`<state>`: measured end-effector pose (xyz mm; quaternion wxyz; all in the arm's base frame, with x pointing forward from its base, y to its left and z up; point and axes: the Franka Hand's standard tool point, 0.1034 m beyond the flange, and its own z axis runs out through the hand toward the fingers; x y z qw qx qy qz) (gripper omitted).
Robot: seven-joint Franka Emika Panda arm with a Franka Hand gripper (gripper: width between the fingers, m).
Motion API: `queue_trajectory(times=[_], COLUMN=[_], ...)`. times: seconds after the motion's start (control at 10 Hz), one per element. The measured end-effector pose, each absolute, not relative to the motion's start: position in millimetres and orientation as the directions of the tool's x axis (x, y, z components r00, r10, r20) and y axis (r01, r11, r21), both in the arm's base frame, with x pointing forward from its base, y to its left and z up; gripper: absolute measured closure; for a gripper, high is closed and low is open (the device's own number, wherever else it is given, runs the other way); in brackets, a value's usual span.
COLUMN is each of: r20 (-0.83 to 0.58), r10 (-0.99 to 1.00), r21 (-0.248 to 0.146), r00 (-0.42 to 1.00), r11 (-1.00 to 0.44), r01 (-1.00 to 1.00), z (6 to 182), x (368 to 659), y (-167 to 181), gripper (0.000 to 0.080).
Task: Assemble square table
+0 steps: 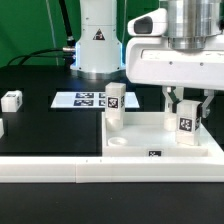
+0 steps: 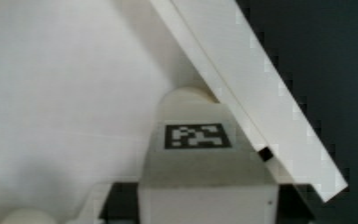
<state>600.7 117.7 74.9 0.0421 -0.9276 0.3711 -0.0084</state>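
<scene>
I have the square table slab [image 1: 135,148] lying low, centre-right in the exterior view. My gripper [image 1: 187,110] hangs at the right, fingers pinching the held leg [image 1: 186,123] upright on the slab's lower-right corner. The standing legs occupy the upper corners; a loose leg [image 1: 11,99] waits at the frame's left edge. I judge I'm seating leg three. Next I'd twist it squarely into its socket.

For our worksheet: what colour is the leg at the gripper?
White leg, black-white tag; exterior view best.
</scene>
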Motion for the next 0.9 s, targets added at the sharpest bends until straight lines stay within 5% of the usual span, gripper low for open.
queue_trajectory(times=[0.7, 0.9], r20=[-0.065, -0.069], r10=[-0.97, -0.976], r21=[-0.063, -0.062], r00=[0.235, 0.207], r11=[-0.231, -0.203], r01=[-0.971, -0.977], z=[74.9, 74.8], x=[600.3, 600.3], y=[120.2, 120.3], gripper=[0.0508, 0.0508])
